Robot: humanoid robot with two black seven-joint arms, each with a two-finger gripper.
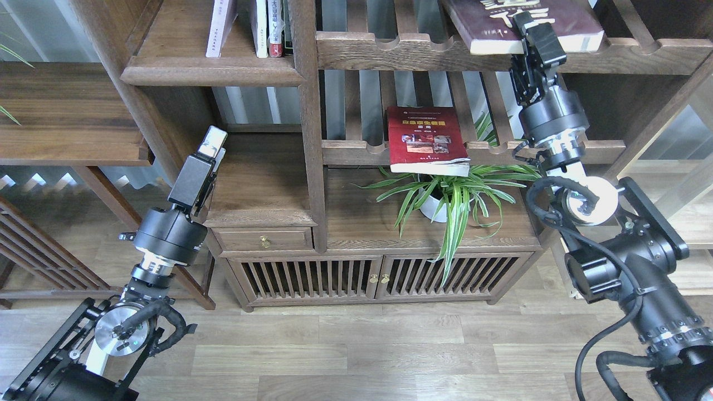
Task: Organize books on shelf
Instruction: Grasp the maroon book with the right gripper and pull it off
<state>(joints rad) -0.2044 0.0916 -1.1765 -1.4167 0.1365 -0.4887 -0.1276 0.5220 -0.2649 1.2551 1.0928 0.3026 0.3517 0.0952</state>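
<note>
A large maroon book (pixel 490 25) with white characters lies on the top slatted rack at the upper right. My right gripper (pixel 528 25) is at its front edge, shut on it with one finger over the cover. On the middle slatted rack lies the red book (pixel 426 139), its front edge overhanging. The pale lavender book (pixel 220 28) stands upright on the solid dark shelf (pixel 211 75) at the upper left. My left gripper (pixel 214 142) hovers at the left side of the small lower shelf, holding nothing; its fingers cannot be told apart.
Thin white and red volumes (pixel 270 28) stand beside the lavender book. A potted spider plant (pixel 451 195) sits under the red book on the cabinet top (pixel 362 223). A thick upright post (pixel 309 111) divides the bookcase. A drawer (pixel 262 239) lies below.
</note>
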